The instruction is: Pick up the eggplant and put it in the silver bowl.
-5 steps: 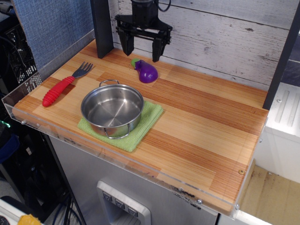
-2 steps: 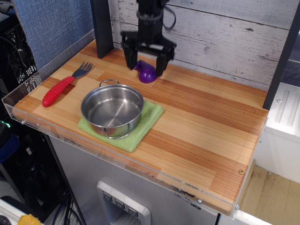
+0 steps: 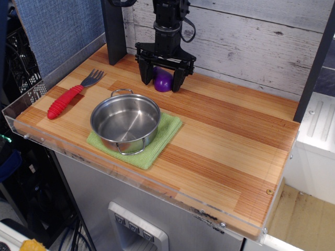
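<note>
Straddling one eggplant (image 3: 163,81), open hand (image 3: 162,83), one silver bowl (image 3: 125,123), one fork (image 3: 72,94)

Hiding part of the eggplant (image 3: 163,81): the black gripper (image 3: 162,83), its spread fingers straddling it so that only a purple patch is showing between them. Stem cap not visible behind the left finger. Impossible to tell whether the finger pads are touching the purple skin. Running out of the top edge: the arm above the gripper. Lying partly concealed under the silver bowl (image 3: 125,122), in front of the gripper: the green cloth (image 3: 166,132), only its borders peeking out.
</note>
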`<action>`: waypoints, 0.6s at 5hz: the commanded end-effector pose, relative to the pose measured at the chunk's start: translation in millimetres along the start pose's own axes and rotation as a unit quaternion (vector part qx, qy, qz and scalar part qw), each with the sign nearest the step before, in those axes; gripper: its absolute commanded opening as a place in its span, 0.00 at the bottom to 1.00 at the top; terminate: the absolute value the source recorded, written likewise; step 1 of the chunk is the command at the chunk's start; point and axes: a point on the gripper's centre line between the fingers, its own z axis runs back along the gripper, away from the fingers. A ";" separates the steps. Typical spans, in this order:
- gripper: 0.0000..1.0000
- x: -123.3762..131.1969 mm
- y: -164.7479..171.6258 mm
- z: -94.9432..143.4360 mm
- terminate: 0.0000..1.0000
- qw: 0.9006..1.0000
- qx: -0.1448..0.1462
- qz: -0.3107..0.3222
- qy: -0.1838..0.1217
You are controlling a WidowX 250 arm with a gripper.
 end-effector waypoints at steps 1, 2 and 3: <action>0.00 3.2 11.4 -1.6 0.00 1.000 0.006 0.017 -0.010; 0.00 2.0 10.9 0.7 0.00 1.000 0.002 0.018 -0.013; 0.00 -0.1 13.5 9.5 0.00 1.000 -0.005 0.019 -0.020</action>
